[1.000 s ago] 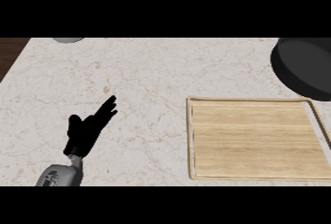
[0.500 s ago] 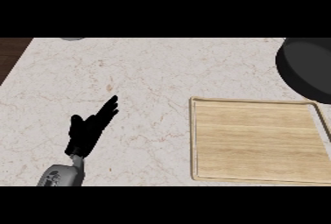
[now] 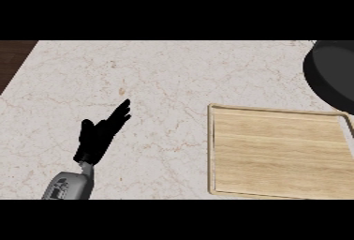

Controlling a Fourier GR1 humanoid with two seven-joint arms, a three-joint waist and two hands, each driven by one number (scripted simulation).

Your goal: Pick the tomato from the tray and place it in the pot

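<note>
The desk [image 3: 173, 75] is a pale marble surface filling most of the head view, with a strip of dark wood visible past its edge at 10 o'clock. The left hand [image 3: 97, 138] enters from the lower edge at 7 o'clock on a grey forearm [image 3: 68, 186]; it is released, with its fingers [image 3: 121, 111] extended straight toward 1 o'clock and the thumb spread to the side, and it grasps nothing. It cannot be determined whether the hand touches the desk or hovers above it. The tray [image 3: 280, 150], a light wooden board with a raised pale rim, lies flat at 4 o'clock, well apart from the left hand, and its right side is cut off by the view's edge. The tray's visible surface shows only wood grain. The pot [image 3: 332, 75], a dark round vessel, is at 2 o'clock, near the tray's far right corner; only its left part is in view, and its interior appears uniformly dark. The tomato is not visible on the tray, in the shown part of the pot, or in the left hand, so its location cannot be determined. The right hand is out of view.
</note>
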